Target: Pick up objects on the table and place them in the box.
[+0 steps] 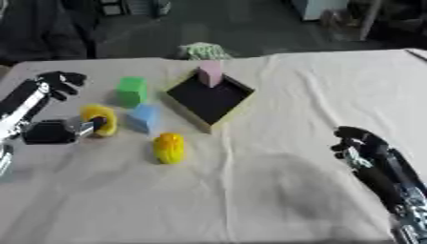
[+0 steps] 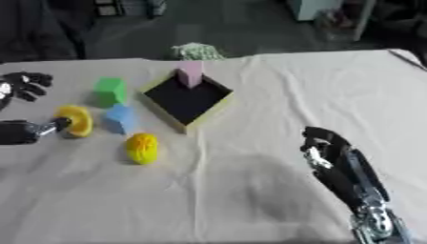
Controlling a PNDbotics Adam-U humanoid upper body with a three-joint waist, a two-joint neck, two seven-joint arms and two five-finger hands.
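My left hand (image 1: 56, 82), fingers open and empty, sits just left of the yellow ring (image 1: 99, 120), farther away than my right hand (image 1: 360, 145).

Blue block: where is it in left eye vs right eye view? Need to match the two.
Left eye view: blue block left of centre, just off the box's left corner, below the green block.
Right eye view: blue block sits further left in the picture, same neighbours.
Shared landmark: the dark-floored box with the pink block at its far corner.
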